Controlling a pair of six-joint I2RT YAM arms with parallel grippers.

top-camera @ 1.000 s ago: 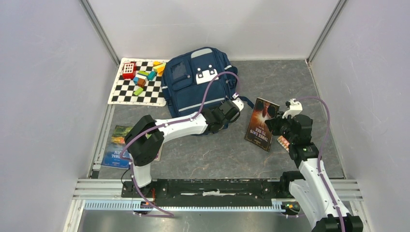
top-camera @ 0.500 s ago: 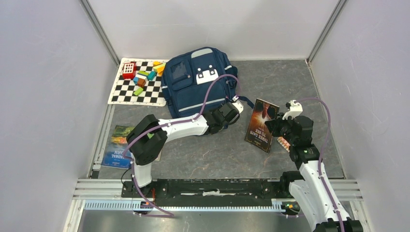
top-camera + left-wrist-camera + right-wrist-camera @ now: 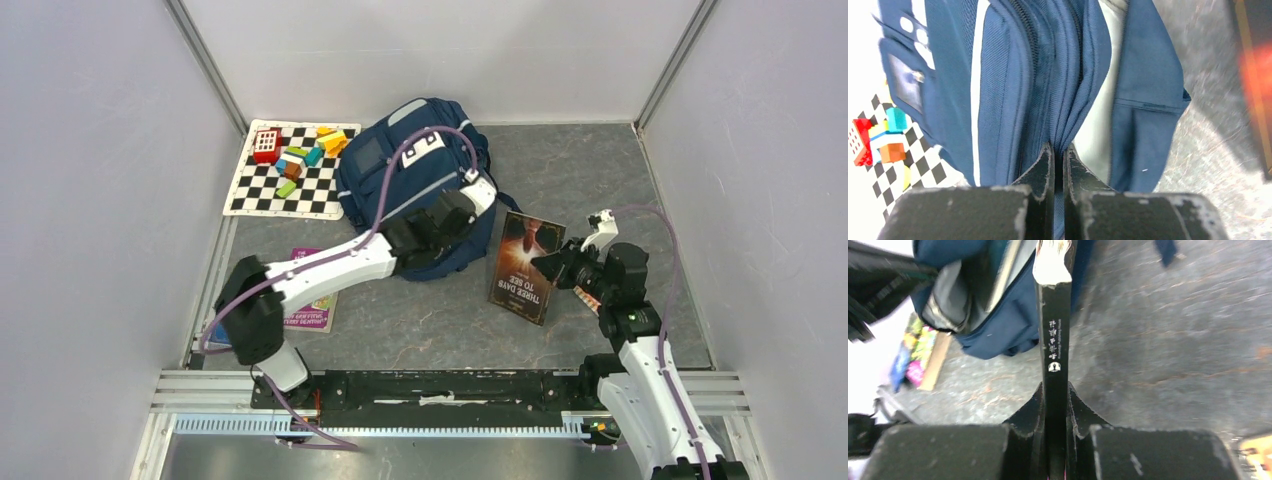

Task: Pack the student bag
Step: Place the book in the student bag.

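The bag has its opening edge pinched in our left gripper; our right gripper clamps a black book across its covers.

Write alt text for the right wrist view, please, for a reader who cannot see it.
The right gripper is shut on a thin black book, its spine facing the camera, over the grey table. Ahead to the left, the navy student bag lies open.
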